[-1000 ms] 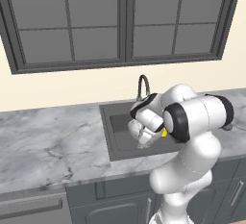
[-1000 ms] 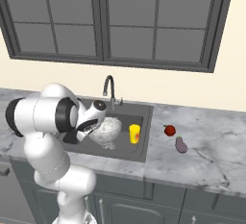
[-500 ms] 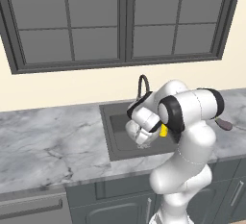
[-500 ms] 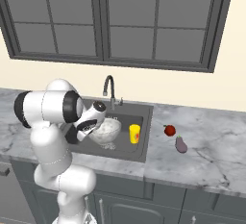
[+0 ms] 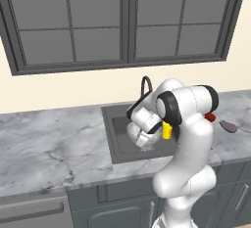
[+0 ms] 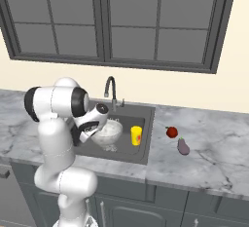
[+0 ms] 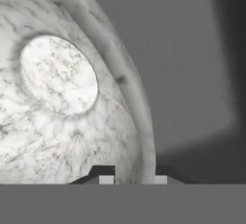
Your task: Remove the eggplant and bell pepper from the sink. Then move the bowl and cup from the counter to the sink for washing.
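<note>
The end effector is closed on the rim of the large round white-grey marbled bowl, one finger inside the wall and one outside. The bowl sits low in the dark grey rectangular sink, beside the small bright yellow cylindrical cup, which stands toward the basin's right side. The small rounded red bell pepper and the small purple oblong eggplant lie on the grey-and-white veined marble tabletop just right of the sink's right edge, close together. I judge this the final step: placing the bowl for washing. The next move calls for settling the bowl on the basin floor, opening the fingers, and lifting clear without tipping the rim or knocking the cup.
</note>
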